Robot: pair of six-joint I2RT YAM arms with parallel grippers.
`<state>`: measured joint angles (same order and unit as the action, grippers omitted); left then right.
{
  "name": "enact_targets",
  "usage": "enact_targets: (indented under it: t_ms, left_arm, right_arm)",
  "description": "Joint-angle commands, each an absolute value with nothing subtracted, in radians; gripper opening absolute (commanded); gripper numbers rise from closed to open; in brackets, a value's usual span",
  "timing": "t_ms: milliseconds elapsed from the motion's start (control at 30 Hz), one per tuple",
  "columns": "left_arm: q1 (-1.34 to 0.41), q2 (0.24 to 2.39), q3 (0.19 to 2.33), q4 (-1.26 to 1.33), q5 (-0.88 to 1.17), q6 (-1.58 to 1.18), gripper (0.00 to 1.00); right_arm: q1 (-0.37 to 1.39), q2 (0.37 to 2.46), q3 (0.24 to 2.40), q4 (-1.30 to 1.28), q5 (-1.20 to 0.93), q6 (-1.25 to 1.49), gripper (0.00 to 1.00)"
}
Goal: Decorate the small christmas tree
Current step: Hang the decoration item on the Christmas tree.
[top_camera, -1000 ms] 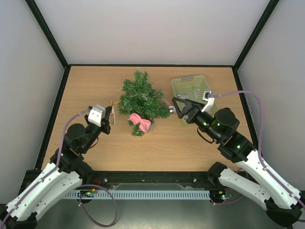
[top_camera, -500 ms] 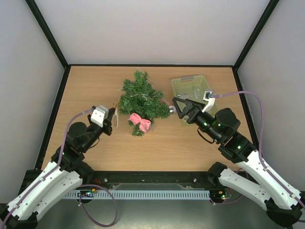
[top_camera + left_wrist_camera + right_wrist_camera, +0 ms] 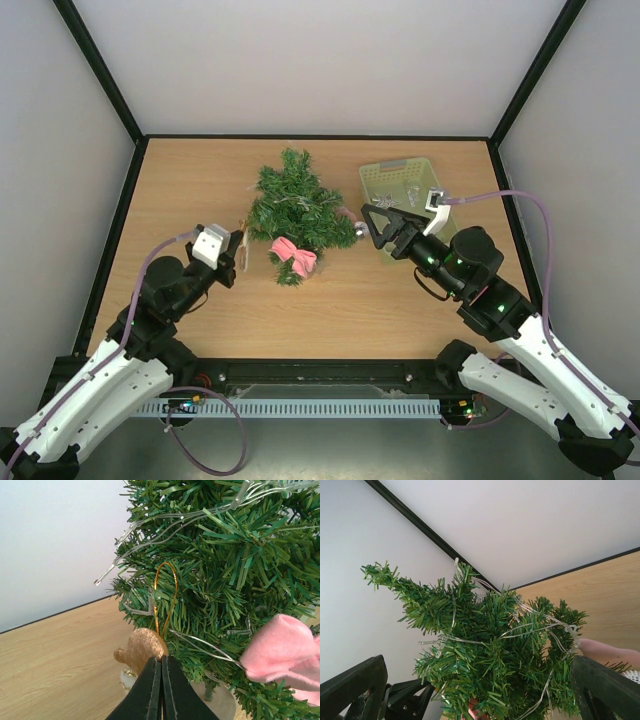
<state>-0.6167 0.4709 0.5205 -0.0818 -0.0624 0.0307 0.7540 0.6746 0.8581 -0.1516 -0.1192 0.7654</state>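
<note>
Left wrist: left end effector (image 3: 161,666), clamped on tan burlap ornament (image 3: 141,649), aims its gold loop (image 3: 166,592) at small bristly green christmas tree (image 3: 240,575), evidently for hooking; right end effector (image 3: 383,226) gapes empty beside tree.

The small christmas tree (image 3: 295,205), a conical artificial fir of dark green bristly needles, stands upright near the middle of the wooden table (image 3: 200,180). A thin clear wire strand (image 3: 165,522) winds through its branches. A pink fabric bow (image 3: 294,256) sits low on its near side.
</note>
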Motion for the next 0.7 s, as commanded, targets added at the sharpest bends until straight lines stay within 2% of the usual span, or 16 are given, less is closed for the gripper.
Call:
enact_targets:
  t_ms: [0,500,667]
  left_arm:
    - [-0.612,0.460,0.510,-0.094,-0.061,0.056,0.02]
    - [-0.612,0.456,0.518,-0.148,-0.077,0.093,0.02]
    - [-0.612,0.453,0.516,-0.142,-0.055,0.094,0.12]
  right_arm:
    - [0.759,0.666,0.858,-0.138,-0.120,0.765,0.98]
    - [0.759,0.671,0.855,-0.130,-0.122,0.763,0.98]
    - [0.759,0.672,0.849,-0.136,-0.119,0.761,0.98]
